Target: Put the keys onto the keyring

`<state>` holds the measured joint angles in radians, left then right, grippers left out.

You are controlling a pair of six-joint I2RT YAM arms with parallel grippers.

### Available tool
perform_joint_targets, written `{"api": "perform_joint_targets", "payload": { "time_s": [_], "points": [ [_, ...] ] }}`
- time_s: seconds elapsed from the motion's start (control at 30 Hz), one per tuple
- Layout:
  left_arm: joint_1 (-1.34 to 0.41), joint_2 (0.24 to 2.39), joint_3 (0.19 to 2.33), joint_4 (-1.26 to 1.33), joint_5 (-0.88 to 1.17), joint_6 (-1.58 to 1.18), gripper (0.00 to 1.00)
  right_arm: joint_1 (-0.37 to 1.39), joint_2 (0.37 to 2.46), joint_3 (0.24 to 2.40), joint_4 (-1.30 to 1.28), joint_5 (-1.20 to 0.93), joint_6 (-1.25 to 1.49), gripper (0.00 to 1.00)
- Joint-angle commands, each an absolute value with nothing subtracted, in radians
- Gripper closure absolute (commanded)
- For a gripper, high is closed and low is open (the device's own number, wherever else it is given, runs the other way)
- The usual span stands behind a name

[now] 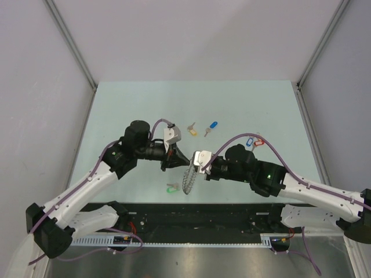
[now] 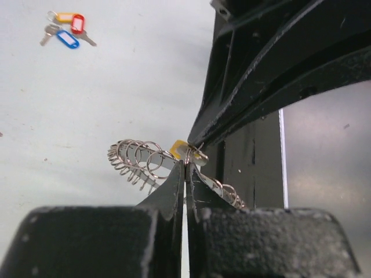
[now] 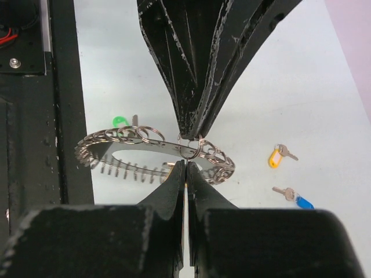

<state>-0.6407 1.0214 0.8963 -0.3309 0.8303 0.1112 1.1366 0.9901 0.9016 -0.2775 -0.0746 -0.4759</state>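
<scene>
Two sets of jaws, pressed together, pinch the keyring (image 3: pixel 110 141) from opposite sides: the right gripper (image 3: pixel 185 169) on its near edge, the left gripper (image 2: pixel 185 174) facing it, tip to tip. The ring hangs above the table (image 1: pixel 116 116). A green-tagged key (image 1: pixel 172 186) lies just beside it; the yellow-tagged key (image 1: pixel 192 128) and blue-tagged key (image 1: pixel 212 125) lie farther off.

Silver keyring (image 1: pixel 189 178) aloft; tagged keys (image 1: pixel 192 128) scattered
</scene>
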Motion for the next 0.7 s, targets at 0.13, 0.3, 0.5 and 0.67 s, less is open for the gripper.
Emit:
{"api": "perform_joint_targets", "payload": {
  "time_s": [0.13, 0.3, 0.5, 0.67],
  "points": [
    [-0.632, 0.939, 0.841, -0.094, 0.744, -0.047, 1.00, 1.146, 0.963, 0.818, -0.141, -0.092, -0.377, 1.00],
    [-0.641, 0.908, 0.792, -0.006, 0.704, -0.120, 1.00, 1.147, 0.960, 0.776, -0.042, -0.071, -0.350, 1.00],
    [-0.649, 0.882, 0.733, 0.086, 0.655, -0.172, 0.99, 1.147, 0.953, 0.752, 0.026, -0.026, -0.339, 1.00],
    [-0.649, 0.873, 0.713, 0.080, 0.600, -0.170, 0.85, 1.146, 0.953, 0.753, 0.022, -0.009, -0.357, 1.00]
  ]
}}
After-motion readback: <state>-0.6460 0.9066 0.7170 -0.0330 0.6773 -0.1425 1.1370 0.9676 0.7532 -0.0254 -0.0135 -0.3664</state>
